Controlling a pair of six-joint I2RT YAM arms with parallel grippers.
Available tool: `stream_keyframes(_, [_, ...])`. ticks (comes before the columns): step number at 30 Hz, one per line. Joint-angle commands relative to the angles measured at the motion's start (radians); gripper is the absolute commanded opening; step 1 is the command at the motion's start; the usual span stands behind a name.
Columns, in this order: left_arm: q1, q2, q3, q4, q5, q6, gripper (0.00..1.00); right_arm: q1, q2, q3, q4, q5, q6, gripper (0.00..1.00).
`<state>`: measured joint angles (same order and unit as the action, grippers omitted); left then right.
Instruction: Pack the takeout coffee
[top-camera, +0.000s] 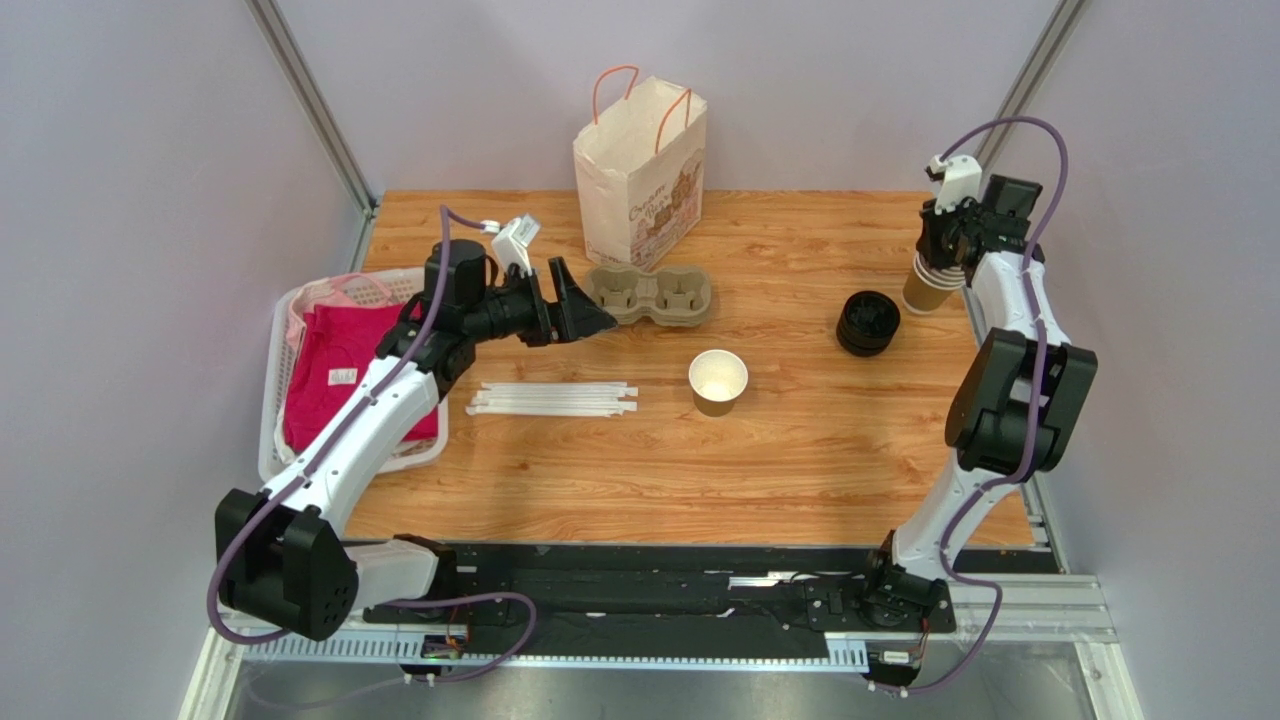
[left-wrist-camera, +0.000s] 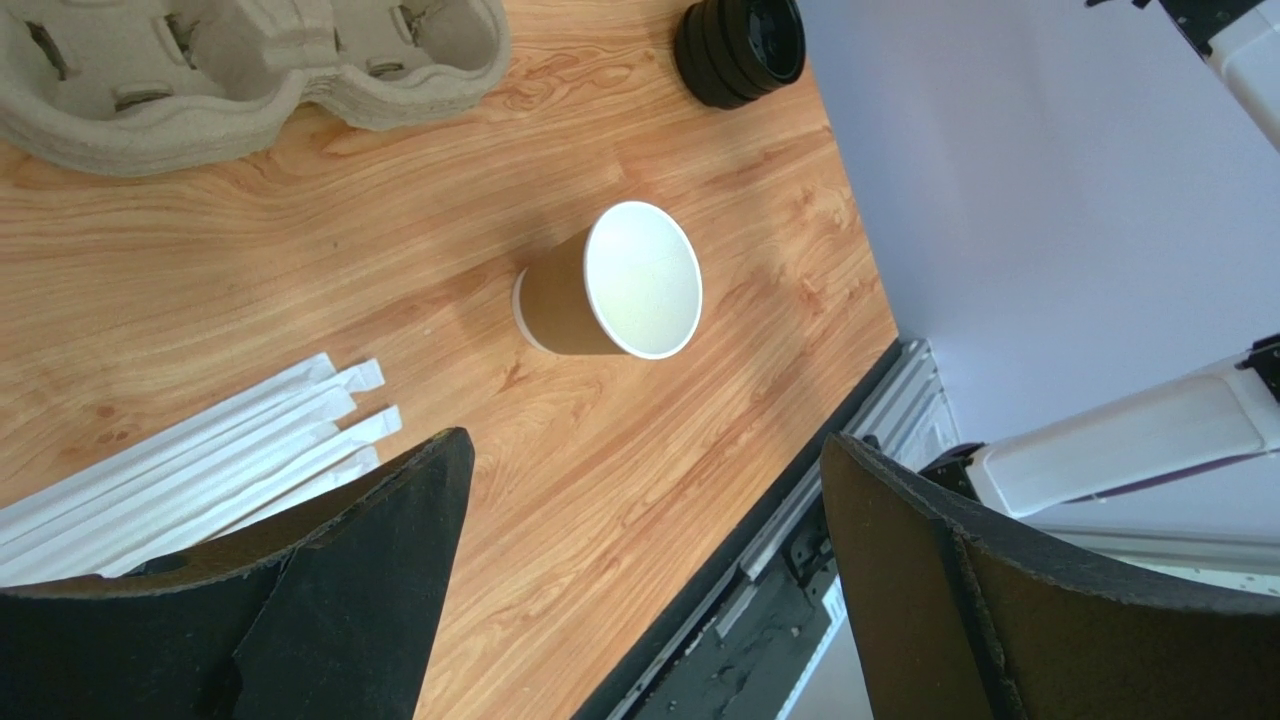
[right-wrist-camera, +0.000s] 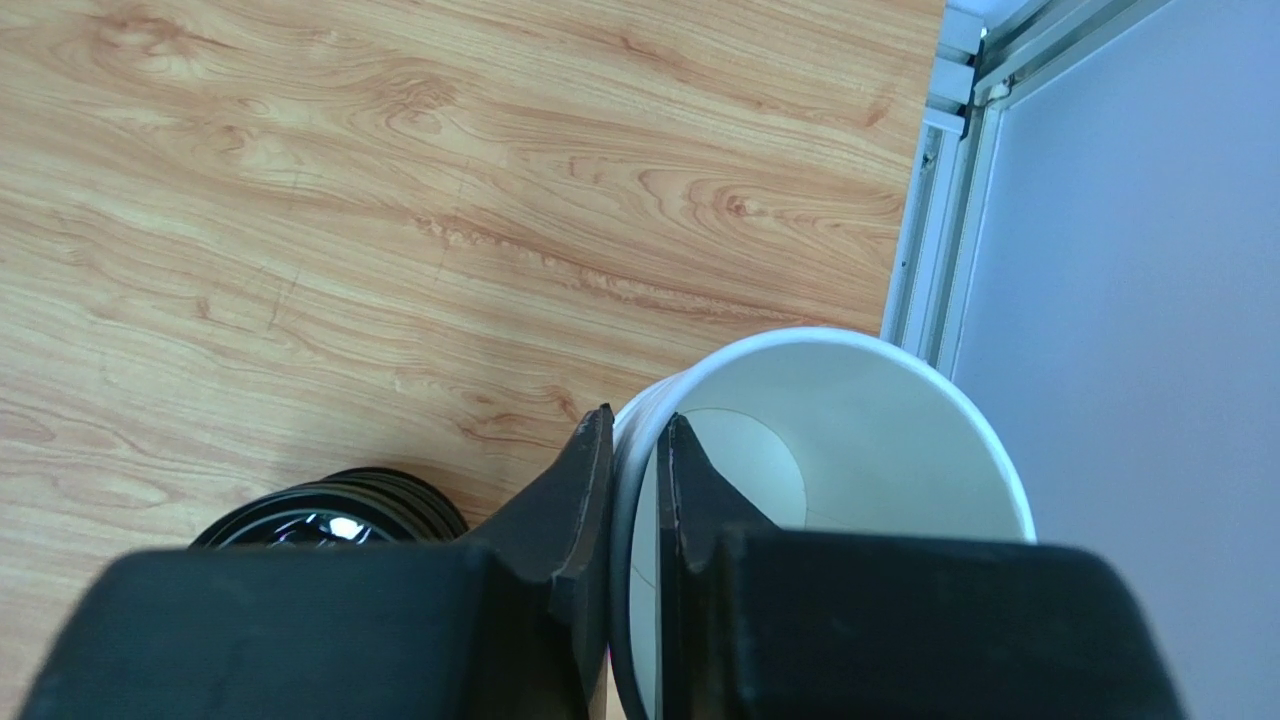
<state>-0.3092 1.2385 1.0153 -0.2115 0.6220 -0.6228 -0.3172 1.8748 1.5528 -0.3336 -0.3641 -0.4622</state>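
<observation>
So the brown paper cup (top-camera: 718, 381) is standing upright and open-topped in the middle of the tabletop (top-camera: 781, 465), with nothing touching it. The wrapped straws (top-camera: 552, 399) lie to its left and the black lids (top-camera: 869, 323) are stacked off to its right. The left tool (left-wrist-camera: 646, 450) is spread wide and holding nothing, up by the cardboard cup carrier (top-camera: 651, 296). The right tool (right-wrist-camera: 631, 450) is pinching the rim of the stack of cups (right-wrist-camera: 842, 450) at the far right edge, one finger inside and one outside.
</observation>
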Motion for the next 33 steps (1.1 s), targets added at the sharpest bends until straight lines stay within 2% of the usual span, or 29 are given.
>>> stream_keyframes(1, [0.010,-0.001,0.051,-0.005,0.001,0.038,0.95,0.013,0.043,0.081,0.038,0.048,0.007,0.12])
stream_keyframes(4, [0.010,-0.002,0.057,-0.028,-0.002,0.058,0.95,0.013,0.058,0.098,0.009,0.054,0.013,0.16])
stream_keyframes(8, [0.010,-0.002,0.063,-0.043,-0.001,0.074,0.94,0.015,0.069,0.139,-0.051,0.054,0.023,0.31])
stream_keyframes(13, [0.010,-0.007,0.069,-0.054,-0.004,0.081,0.94,0.015,0.046,0.165,-0.119,0.034,0.027,0.43])
stream_keyframes(19, [0.010,-0.016,0.078,-0.058,-0.007,0.089,0.94,0.015,0.003,0.263,-0.235,0.014,0.027,0.51])
stream_keyframes(21, [0.010,-0.024,0.075,-0.060,-0.013,0.092,0.94,0.017,-0.022,0.282,-0.264,-0.010,0.025,0.60])
stream_keyframes(22, [0.009,-0.027,0.075,-0.060,-0.015,0.094,0.94,0.018,-0.048,0.289,-0.277,-0.033,0.023,0.67])
stream_keyframes(23, [0.010,-0.030,0.077,-0.062,-0.016,0.098,0.94,0.021,-0.057,0.299,-0.294,-0.042,0.023,0.70])
stream_keyframes(27, [0.009,-0.034,0.092,-0.074,-0.021,0.120,0.94,0.081,-0.095,0.343,-0.482,-0.084,-0.019,0.69])
stream_keyframes(33, [0.010,-0.031,0.141,-0.129,-0.028,0.195,0.94,0.205,-0.132,0.245,-0.631,-0.029,-0.047,0.60])
